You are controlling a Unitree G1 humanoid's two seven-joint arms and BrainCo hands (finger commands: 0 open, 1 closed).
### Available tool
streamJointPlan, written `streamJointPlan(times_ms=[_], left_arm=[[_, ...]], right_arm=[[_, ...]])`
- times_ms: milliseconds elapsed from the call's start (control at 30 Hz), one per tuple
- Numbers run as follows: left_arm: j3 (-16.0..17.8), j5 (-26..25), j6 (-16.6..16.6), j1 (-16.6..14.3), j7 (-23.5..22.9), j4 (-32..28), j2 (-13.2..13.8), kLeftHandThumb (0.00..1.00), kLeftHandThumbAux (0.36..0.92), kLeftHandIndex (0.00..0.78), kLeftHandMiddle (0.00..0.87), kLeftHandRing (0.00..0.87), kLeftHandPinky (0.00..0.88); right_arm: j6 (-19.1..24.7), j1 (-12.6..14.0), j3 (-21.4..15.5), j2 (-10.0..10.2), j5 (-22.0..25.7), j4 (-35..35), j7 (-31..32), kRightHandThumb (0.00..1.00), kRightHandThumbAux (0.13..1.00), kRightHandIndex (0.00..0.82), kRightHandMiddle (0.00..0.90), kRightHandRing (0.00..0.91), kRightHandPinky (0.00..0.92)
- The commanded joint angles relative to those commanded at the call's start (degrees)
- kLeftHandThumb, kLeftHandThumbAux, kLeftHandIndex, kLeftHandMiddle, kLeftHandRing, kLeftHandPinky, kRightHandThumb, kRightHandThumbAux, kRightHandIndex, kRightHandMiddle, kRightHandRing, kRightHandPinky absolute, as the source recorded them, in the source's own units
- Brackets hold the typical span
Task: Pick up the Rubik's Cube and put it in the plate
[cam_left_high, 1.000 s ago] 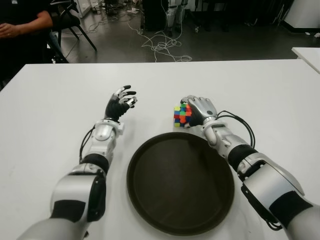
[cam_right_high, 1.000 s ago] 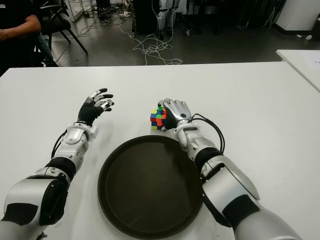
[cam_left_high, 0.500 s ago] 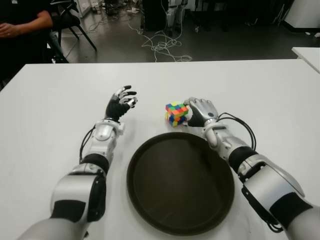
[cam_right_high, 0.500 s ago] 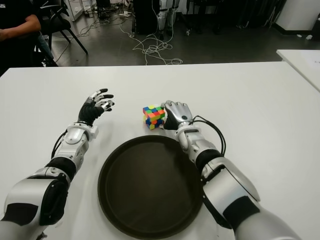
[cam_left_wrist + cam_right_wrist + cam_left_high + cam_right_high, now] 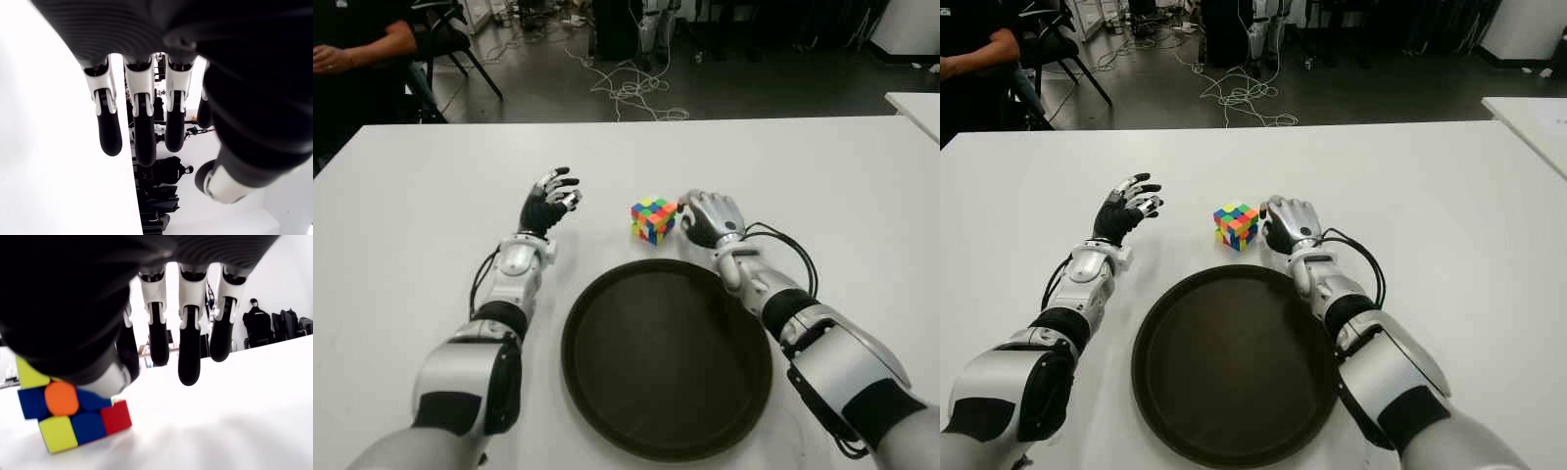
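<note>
The Rubik's Cube point(image 5: 653, 218) stands on the white table point(image 5: 803, 176), flat with an upright edge towards me, just beyond the far rim of the dark round plate point(image 5: 666, 372). My right hand point(image 5: 703, 217) is right beside the cube on its right side, fingers relaxed and holding nothing. In the right wrist view the cube point(image 5: 73, 418) shows by the thumb while the fingers point(image 5: 188, 367) hang free over the table. My left hand point(image 5: 551, 201) is held up left of the cube, fingers spread, with nothing in it.
A person point(image 5: 352, 49) sits past the table's far left corner. Cables point(image 5: 631, 93) lie on the floor behind the table. Another white table's corner point(image 5: 915, 103) shows at the far right.
The cube has slid left and turned, coming out from under my right hand, which had been wrapped over it. The right hand has shifted slightly away. The left hand has not moved.
</note>
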Motion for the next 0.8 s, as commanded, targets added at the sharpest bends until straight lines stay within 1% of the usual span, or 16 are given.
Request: streamJointPlan(times_ms=[67, 200, 367, 633, 800], left_arm=[[-0.17, 0.14, -0.15, 0.04, 0.06, -0.02, 0.05, 0.330, 0.763, 0.187, 0.286, 0.328, 0.348], [-0.30, 0.08, -0.21, 0.04, 0.01, -0.04, 0.09, 0.351, 0.763, 0.192, 0.289, 0.328, 0.346], [-0.06, -0.42, -0.37, 0.09, -0.54, -0.07, 0.01, 0.381, 0.758, 0.191, 0.288, 0.329, 0.353], [0.34, -0.93, -0.59, 0.16, -1.08, -0.13, -0.11, 0.414, 0.760, 0.196, 0.281, 0.329, 0.361], [0.42, -1.02, -0.41, 0.16, -0.89, -0.12, -0.08, 0.424, 0.767, 0.194, 0.279, 0.327, 0.359]], right_arm=[[-0.14, 0.09, -0.40, 0.07, 0.26, -0.02, -0.54, 0.789, 0.704, 0.411, 0.445, 0.408, 0.409], [-0.59, 0.18, -1.08, 0.07, 0.58, -0.03, -1.10, 0.821, 0.694, 0.416, 0.450, 0.398, 0.403], [-1.73, 0.33, -2.02, -0.13, 1.40, -0.24, -2.29, 0.831, 0.691, 0.410, 0.456, 0.405, 0.416], [-2.80, 0.44, -3.09, -0.24, 1.68, -0.19, -2.73, 0.838, 0.688, 0.436, 0.441, 0.383, 0.399], [-3.09, 0.45, -3.64, -0.23, 1.92, -0.15, -2.65, 0.837, 0.688, 0.430, 0.445, 0.385, 0.399]])
